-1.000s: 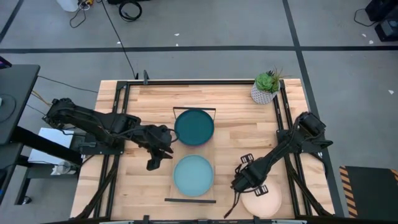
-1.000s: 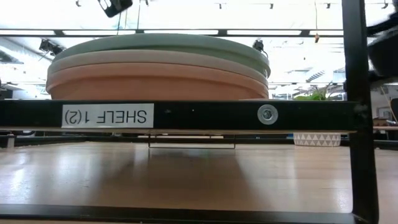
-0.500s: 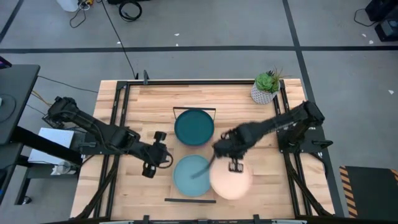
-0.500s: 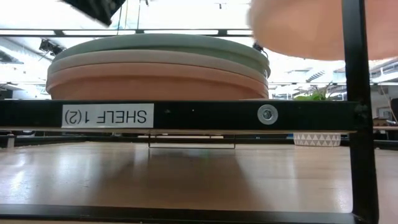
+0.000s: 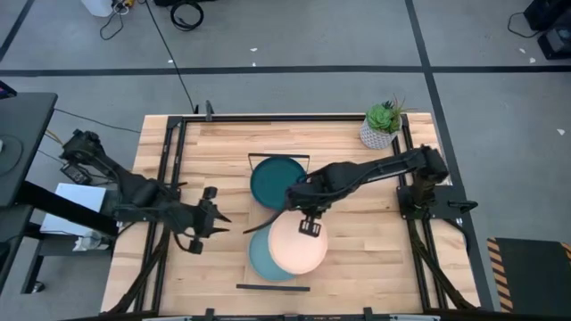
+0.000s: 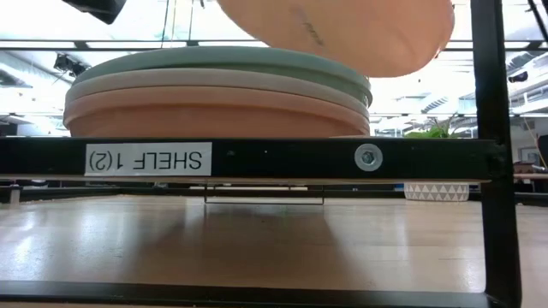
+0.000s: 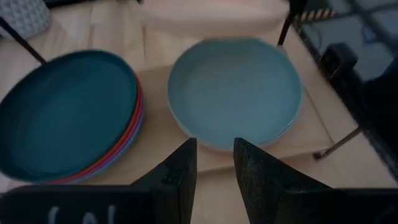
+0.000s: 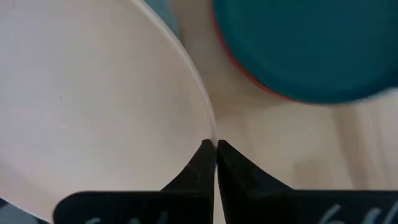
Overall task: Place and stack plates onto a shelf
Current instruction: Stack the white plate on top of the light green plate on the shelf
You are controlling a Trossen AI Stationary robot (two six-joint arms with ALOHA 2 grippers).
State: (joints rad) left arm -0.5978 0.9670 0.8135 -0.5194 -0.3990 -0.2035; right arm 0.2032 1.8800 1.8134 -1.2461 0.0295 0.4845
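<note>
My right gripper (image 5: 308, 214) is shut on a peach plate (image 5: 297, 245) that hovers over the shelf's near stack, topped by a light blue plate (image 5: 260, 257). The low view shows the peach plate (image 6: 342, 34) tilted just above that stack (image 6: 218, 94). A second stack, topped by a teal plate (image 5: 278, 181), rests on the shelf's far half. The shelf (image 5: 272, 287) is a narrow board with wire frames at both ends. My left gripper (image 5: 201, 234) waits left of the shelf, open by a narrow gap (image 7: 214, 162). My right gripper pinches the peach plate's rim (image 8: 208, 124) between its two fingers, on the plate's far side (image 5: 306, 221). The fingers reach in from the table's far right. The plate is lifted and tilted above the near stack; whether its low edge touches that stack, I cannot tell.
A small white pot with a green plant (image 5: 382, 125) stands at the table's far right corner. Black frame rails run along both sides of the table (image 5: 165, 178). The shelf's labelled front bar (image 6: 257, 158) crosses the low view.
My right gripper has carried the peach plate from the table's near right corner up and toward the left, over the shelf's near stack. My left gripper has drawn back from beside the shelf toward the table's left and near edges.
</note>
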